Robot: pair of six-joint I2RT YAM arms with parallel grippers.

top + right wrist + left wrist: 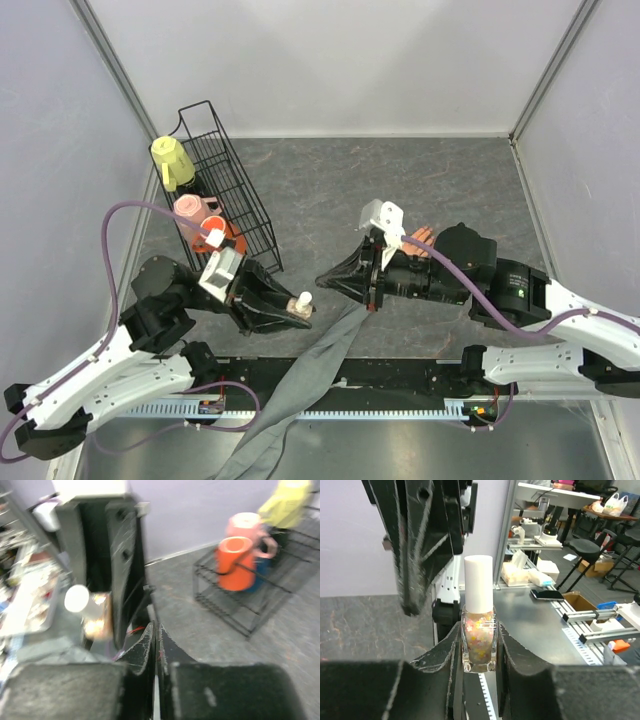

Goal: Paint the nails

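Note:
My left gripper [290, 310] is shut on a small glass nail polish bottle [302, 303] with a white cap and holds it upright. In the left wrist view the bottle [479, 640], full of glitter flakes, sits between my two fingers with its cap [478, 582] on. My right gripper [328, 281] is shut and empty, its tip just right of the bottle. In the right wrist view the blurred bottle [92, 612] lies left of the closed fingertips [150, 640]. The mannequin hand [421, 238] shows only as peach fingers behind the right arm; its nails are too small to see. Its grey sleeve [310, 380] trails toward the near edge.
A black wire rack [235, 195] stands at the back left with a yellow cup [172, 160], a pink cup [190, 210] and an orange cup [225, 235]. The rack and cups also show in the right wrist view [232, 562]. Pale walls enclose the table.

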